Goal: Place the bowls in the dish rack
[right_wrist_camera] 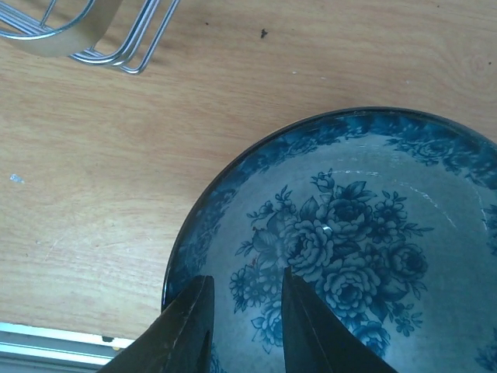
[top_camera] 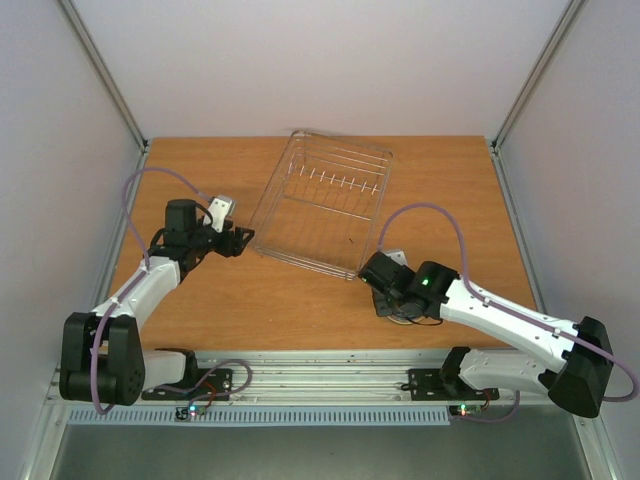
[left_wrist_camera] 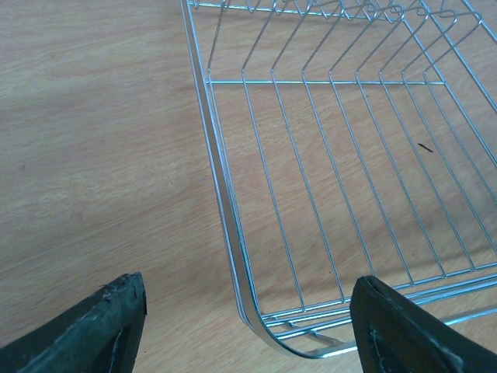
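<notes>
Top external: dish rack sits just right of left gripper, just beyond right gripper. Left wrist: fingers spread wide, rack corner between them. Right wrist: fingers narrowly parted over near rim of blue floral bowl; grip unclear.

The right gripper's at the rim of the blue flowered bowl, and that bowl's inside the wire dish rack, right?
No. The right gripper is at the rim of the round blue-and-white flowered ceramic bowl, but that bowl sits on the wooden table, outside the silvery wire dish rack. The right wrist view shows it.
</notes>
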Controlling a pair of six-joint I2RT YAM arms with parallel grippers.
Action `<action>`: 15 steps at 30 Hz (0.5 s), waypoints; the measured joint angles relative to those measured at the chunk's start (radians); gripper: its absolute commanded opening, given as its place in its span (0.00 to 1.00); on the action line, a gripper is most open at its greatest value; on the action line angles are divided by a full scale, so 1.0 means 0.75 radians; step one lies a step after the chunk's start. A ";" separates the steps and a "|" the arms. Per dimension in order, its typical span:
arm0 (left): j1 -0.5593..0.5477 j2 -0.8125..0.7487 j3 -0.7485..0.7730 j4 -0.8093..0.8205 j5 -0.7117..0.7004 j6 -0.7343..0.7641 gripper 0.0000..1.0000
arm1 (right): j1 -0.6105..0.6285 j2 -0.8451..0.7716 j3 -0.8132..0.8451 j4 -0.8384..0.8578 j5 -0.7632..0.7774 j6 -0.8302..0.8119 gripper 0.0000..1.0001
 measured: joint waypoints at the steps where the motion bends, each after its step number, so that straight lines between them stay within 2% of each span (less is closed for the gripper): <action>1: 0.000 0.000 0.000 0.001 0.000 0.000 0.73 | 0.000 0.005 -0.002 -0.001 0.001 0.004 0.26; 15: 0.000 0.000 -0.008 0.006 -0.009 0.005 0.73 | 0.017 -0.053 0.031 -0.017 0.009 0.016 0.26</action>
